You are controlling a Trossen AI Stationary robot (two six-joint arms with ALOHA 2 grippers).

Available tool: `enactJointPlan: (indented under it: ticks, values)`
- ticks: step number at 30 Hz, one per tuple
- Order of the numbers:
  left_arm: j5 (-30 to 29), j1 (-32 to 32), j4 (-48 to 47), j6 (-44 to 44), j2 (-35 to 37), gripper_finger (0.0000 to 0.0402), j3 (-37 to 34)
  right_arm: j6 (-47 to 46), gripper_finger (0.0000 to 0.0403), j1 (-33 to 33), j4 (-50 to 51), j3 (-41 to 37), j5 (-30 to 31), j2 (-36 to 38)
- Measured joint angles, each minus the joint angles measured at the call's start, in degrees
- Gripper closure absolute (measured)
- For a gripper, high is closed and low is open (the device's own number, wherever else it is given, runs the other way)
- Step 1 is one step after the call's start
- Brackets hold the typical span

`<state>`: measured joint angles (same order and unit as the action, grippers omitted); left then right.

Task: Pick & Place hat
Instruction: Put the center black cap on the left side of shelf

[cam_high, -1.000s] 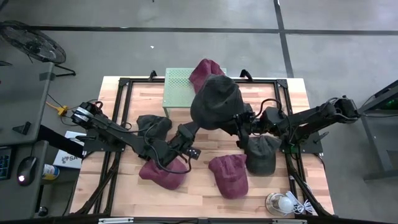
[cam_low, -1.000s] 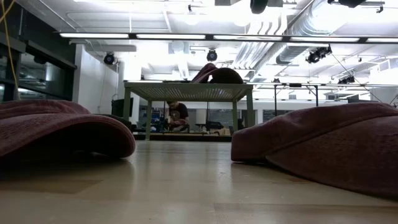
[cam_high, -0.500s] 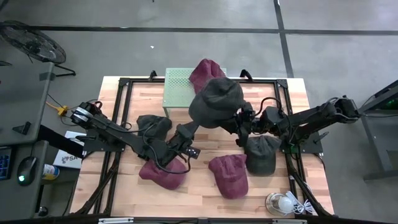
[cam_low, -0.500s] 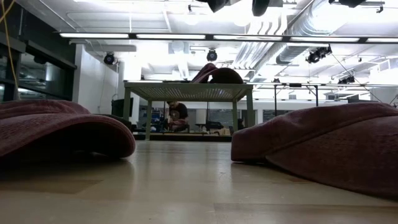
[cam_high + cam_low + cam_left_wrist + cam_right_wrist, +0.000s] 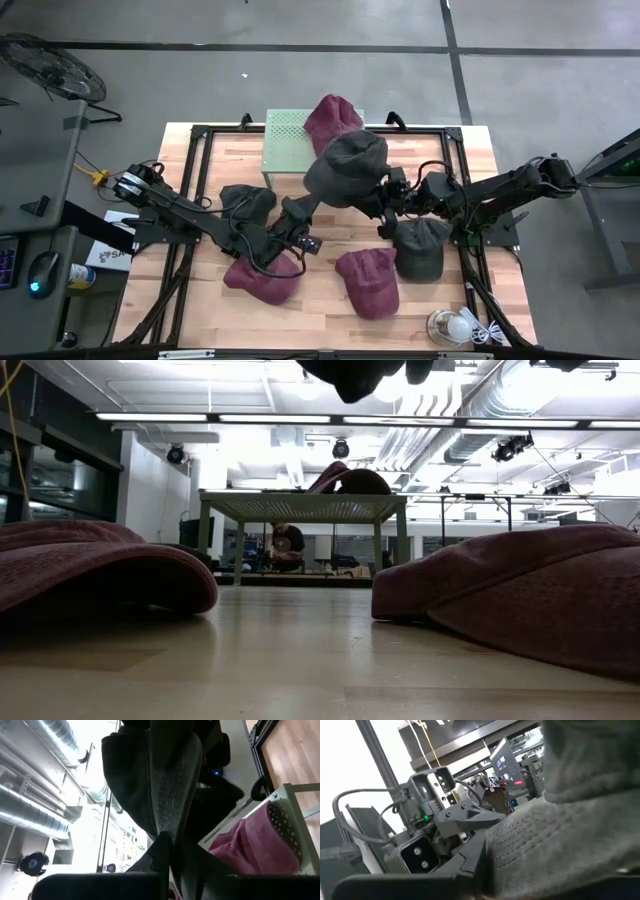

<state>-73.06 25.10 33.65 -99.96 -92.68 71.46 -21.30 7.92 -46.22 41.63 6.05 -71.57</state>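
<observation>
Pinched from one side: left gripper (image 5: 300, 207) fingers clamped on the dark grey hat (image 5: 346, 168) at its 7 o'clock edge, right gripper (image 5: 386, 197) fingers opening at its 4 o'clock edge; held aloft above the counter (image 5: 200, 160), between the two, overlapping the green rack (image 5: 284, 150) at 10 o'clock; maroon hat (image 5: 333, 114) on that rack at 12; open wood at 1 to 2 o'clock; crowded below with maroon hats (image 5: 368, 281) at 6 and grey hat (image 5: 420, 246) at 4.
</observation>
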Motion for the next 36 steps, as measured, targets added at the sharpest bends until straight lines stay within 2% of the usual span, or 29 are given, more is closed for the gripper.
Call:
enactJointPlan:
  ticks: [9,17,27,36]
  values:
    - [-0.06,-0.07,0.77,0.17,0.55,0.0391,-0.04,2.83,0.0252,0.00,2.35,0.00,2.23,0.55]
    - [-0.85,-0.09,0.81,-0.31,1.14,0.0391,-0.11,2.34,0.0195,-0.02,15.49,0.00,4.93,5.81]
    - [-1.40,-0.02,0.80,-0.31,2.87,0.0391,-0.11,-0.12,0.0191,-0.01,38.45,0.02,6.94,14.69]
    - [-2.10,-0.77,0.14,-0.26,6.17,0.0390,-0.11,-4.20,0.0192,3.63,50.93,0.02,6.71,16.06]
